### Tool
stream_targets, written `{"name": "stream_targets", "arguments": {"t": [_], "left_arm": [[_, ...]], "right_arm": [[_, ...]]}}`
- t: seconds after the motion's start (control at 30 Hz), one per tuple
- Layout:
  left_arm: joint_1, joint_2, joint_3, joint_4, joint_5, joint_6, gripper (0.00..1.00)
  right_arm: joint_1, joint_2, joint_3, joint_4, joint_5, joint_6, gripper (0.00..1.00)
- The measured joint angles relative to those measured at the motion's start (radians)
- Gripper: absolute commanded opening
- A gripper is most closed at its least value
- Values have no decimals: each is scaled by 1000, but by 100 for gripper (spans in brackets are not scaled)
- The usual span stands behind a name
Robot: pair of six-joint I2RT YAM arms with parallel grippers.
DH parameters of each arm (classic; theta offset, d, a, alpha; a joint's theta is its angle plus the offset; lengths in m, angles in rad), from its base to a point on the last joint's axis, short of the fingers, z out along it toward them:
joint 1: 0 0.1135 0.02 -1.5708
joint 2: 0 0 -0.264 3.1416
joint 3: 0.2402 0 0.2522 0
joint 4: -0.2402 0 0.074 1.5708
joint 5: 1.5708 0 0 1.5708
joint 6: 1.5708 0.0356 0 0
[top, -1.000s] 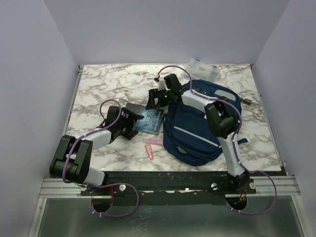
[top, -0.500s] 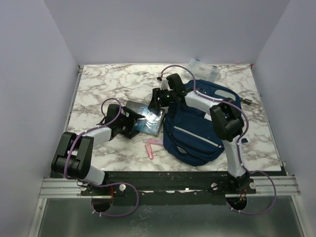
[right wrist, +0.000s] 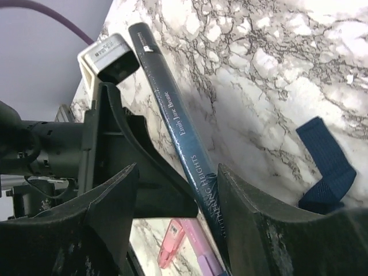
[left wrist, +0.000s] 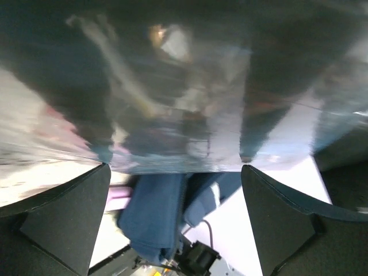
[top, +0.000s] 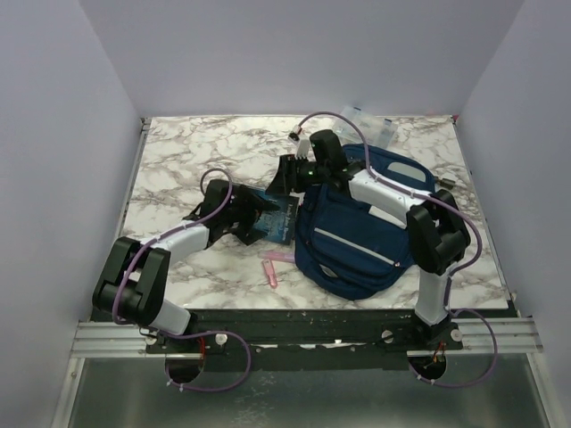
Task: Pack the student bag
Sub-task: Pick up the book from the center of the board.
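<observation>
The navy student bag lies flat at the table's middle right. It also shows low in the left wrist view. A dark blue book is propped up on edge against the bag's left side. Its glossy cover fills the left wrist view, and its spine shows in the right wrist view. My left gripper is open, its fingers spread wide against the book's left face. My right gripper is open at the book's far end, and the spine lies between its fingers, close to the right one.
Two pink pens or markers lie on the marble in front of the book, also in the right wrist view. A clear plastic box sits at the back right. A loose blue strap end lies on the table.
The book has gone from lying flat to tilted up on edge beside the bag. My left gripper has pushed right against it. My right arm's elbow has swung right.
</observation>
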Motion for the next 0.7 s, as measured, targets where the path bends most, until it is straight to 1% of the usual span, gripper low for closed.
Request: {"name": "stream_targets", "arguments": {"t": [0.2,0.4,0.7], "left_arm": [[-77,5,75,22,13,-10,95],[-140,85,152,15,21,-6,95],[-199,165,225,6,35,-6,95]], "right_arm": [[-5,-100,-127,36,40,34,62],[-46,-217,-280,83,102,94,62],[-75,-363,-488,161,256,176,62]]}}
